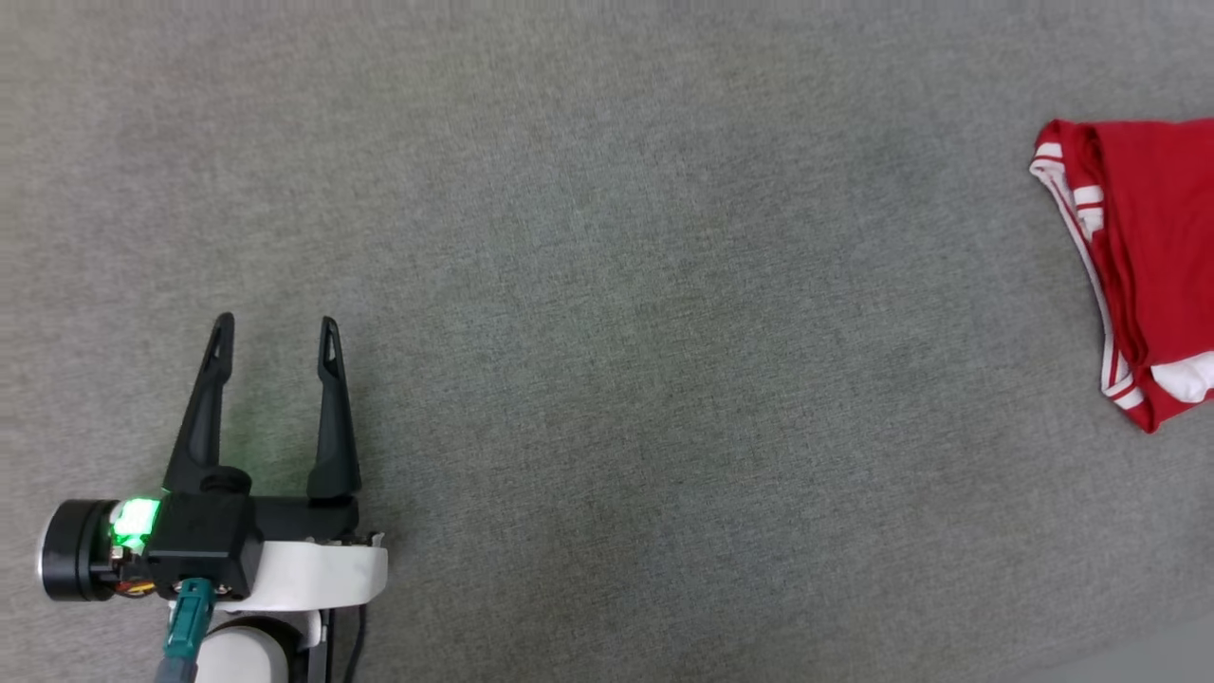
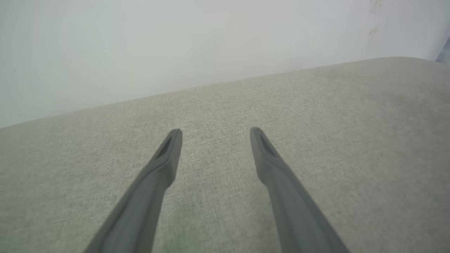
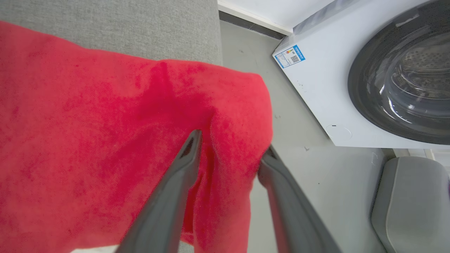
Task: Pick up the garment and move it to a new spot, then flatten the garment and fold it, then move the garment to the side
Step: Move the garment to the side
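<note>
The red jersey [image 1: 1157,237] with striped white trim lies on a grey fabric surface [image 1: 607,285], well off to the right of the left gripper [image 1: 276,327], whose fingers stand spread wide over bare upholstery. The right gripper [image 3: 232,144] is parted too (a ridge of red cloth sits between its fingers). A front-loading washing machine [image 3: 316,88] stands beyond its tips.

A blue sticker [image 3: 289,56] with a square code on the washing machine [image 3: 316,105], at one o'clock — words too small to read.
</note>
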